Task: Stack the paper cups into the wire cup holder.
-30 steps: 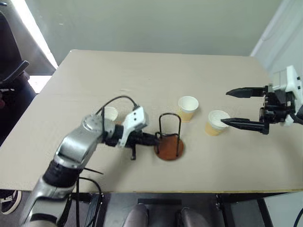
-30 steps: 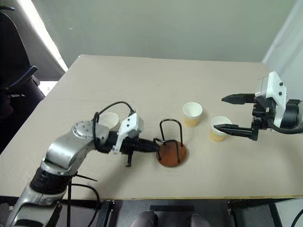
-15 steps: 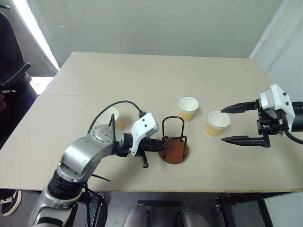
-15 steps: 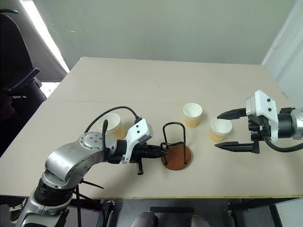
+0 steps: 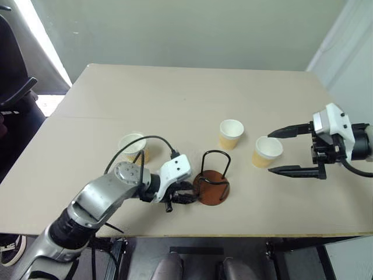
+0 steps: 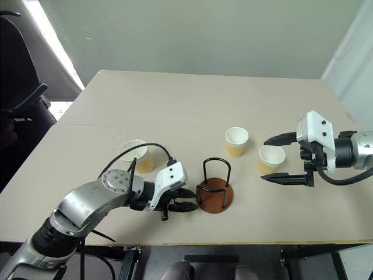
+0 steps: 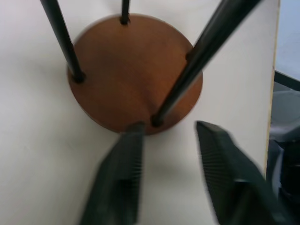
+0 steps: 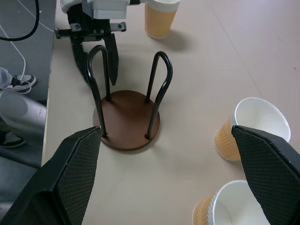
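While the wire cup holder [image 5: 212,185] stands empty near the worktop's [image 5: 175,105] near edge, the left claw [image 5: 185,195] sits just left of its base, fingers parted and holding nothing. The right claw [image 5: 278,150] is spread wide high above the table, short of the rightmost of the paper cups [image 5: 266,151], not touching it. Another cup [image 5: 230,133] stands just left of that, the third [image 5: 134,147] farther left.

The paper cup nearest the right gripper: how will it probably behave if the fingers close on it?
The paper cup looks thin-walled with an open mouth, so a firm squeeze would likely dent it. It seems light and empty, standing upright, so a sideways nudge from the open right gripper could probably slide or tip it.
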`<state>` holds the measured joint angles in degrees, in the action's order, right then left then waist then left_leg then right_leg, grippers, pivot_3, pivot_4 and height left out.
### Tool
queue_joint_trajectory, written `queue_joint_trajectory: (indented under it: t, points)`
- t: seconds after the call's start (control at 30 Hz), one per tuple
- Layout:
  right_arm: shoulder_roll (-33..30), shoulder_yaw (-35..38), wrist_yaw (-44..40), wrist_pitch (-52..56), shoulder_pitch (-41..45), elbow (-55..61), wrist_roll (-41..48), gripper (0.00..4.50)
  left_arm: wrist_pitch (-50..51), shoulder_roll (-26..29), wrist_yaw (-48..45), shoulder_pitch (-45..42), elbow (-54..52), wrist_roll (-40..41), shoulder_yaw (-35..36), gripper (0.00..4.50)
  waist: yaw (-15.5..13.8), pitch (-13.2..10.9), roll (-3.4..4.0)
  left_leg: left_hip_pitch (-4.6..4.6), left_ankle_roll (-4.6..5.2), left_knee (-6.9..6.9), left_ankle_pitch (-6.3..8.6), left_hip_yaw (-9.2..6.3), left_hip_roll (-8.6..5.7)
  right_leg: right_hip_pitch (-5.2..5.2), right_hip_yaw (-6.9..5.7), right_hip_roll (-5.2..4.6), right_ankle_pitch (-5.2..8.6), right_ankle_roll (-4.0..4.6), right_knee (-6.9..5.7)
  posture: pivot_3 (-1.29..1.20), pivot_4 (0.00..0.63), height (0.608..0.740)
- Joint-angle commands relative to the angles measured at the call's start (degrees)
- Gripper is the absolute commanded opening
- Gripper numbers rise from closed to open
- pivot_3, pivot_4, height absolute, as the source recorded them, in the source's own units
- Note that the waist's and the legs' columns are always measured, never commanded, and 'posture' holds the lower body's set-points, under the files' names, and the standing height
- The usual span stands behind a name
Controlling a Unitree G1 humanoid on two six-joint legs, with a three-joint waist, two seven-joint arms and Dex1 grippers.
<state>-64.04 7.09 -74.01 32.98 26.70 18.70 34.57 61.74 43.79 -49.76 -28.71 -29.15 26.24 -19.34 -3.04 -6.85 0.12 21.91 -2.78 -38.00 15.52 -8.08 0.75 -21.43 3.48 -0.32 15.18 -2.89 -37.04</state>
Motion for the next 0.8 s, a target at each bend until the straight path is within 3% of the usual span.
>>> queue_joint_trajectory:
  t: [0.03, 0.13, 0.43, 0.53, 0.8]
  points:
    - [-0.17, 0.14, 0.20, -0.56, 1.46, 0.86, -0.24, 4.50, -0.92, 0.29, -0.62, -0.04, -1.25, 1.09, 1.45, 3.17, -0.02, 0.00, 0.00, 0.00, 0.01, 0.00, 0.01, 0.00, -0.01, 0.00, 0.00, -0.01, 0.00, 0.00, 0.01, 0.00, 0.150, 0.740]
    - [-0.84, -2.25, -0.27, -2.00, 2.06, -0.92, -3.07, 4.50, -2.29, 2.69, -2.70, 1.67, -2.42, 3.56, 6.91, 4.19, 0.02, -0.01, -0.02, 0.01, 0.00, 0.01, 0.02, 0.01, -0.01, 0.00, 0.00, -0.01, 0.00, 0.00, 0.02, 0.00, 0.150, 0.740]
    - [0.65, -12.75, -2.38, -8.74, 9.26, -11.90, -16.06, 4.50, -17.98, 18.56, -11.55, 8.99, 4.07, 2.79, 30.13, 4.19, 0.76, -0.03, -0.01, -0.01, 0.04, 0.17, 0.10, 0.01, 0.07, -0.20, 0.08, 0.06, 0.02, 0.13, -0.02, 0.00, 0.150, 0.740]
    - [3.44, -17.17, -4.15, -11.79, 12.76, -16.81, -19.93, 4.50, -16.95, 20.52, -14.24, 6.99, 4.57, 8.16, 37.97, 4.19, 0.75, -0.05, -0.06, 0.03, 0.18, 0.14, 0.19, -0.02, 0.07, -0.24, 0.07, 0.03, 0.01, 0.16, -0.03, 0.00, 0.150, 0.740]
    - [7.72, -22.67, -6.80, -19.62, 15.07, -26.61, -28.00, 4.50, -14.52, 21.34, -15.18, 5.09, 0.47, 19.43, 47.36, 4.19, 0.64, -0.05, -0.03, 0.32, 0.11, 0.12, 0.28, 0.08, 0.07, -0.49, 0.03, -0.04, 0.03, 0.26, -0.02, 0.00, 0.150, 0.740]
